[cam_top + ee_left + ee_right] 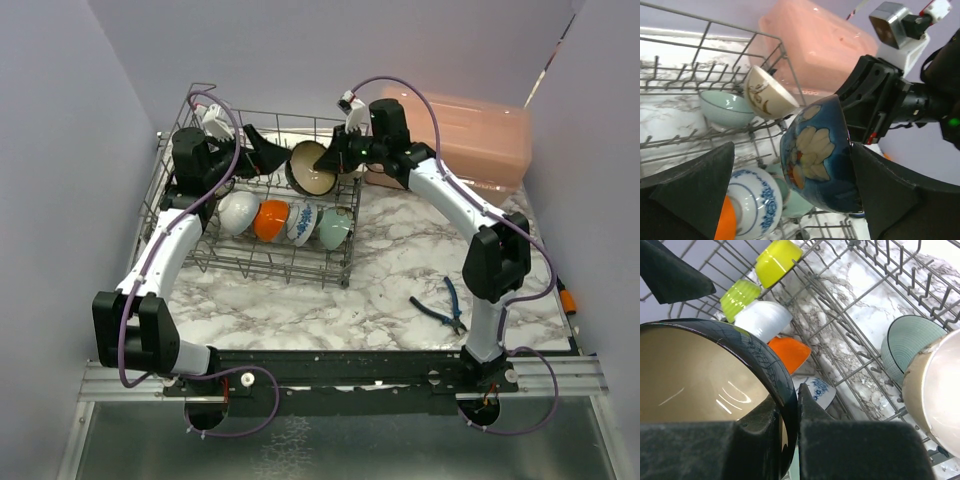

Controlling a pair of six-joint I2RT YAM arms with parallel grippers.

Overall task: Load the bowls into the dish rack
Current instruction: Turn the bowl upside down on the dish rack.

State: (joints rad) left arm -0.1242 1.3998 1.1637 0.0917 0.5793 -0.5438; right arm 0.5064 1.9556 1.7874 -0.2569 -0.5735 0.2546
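Note:
My right gripper point(792, 397) is shut on the rim of a dark blue flowered bowl point(313, 167) with a beige inside, holding it tilted over the back of the dish rack point(200, 262). My left gripper point(792, 150) is open, its fingers point(695, 190) standing either side of that bowl point(820, 155); whether one touches the bowl is not clear. In the rack sit a white bowl point(238, 212), an orange bowl point(270, 220), a blue-patterned bowl point(302, 222) and a teal bowl point(335, 228). Two lime bowls point(777, 255), a second teal bowl point(910, 345) and a beige bowl point(935, 390) also stand there.
A pink lidded box point(470, 135) stands at the back right, just behind the rack's corner. Blue-handled pliers point(440, 305) lie on the marble table point(400, 260) to the right. Upright tines and rack walls stand below both grippers.

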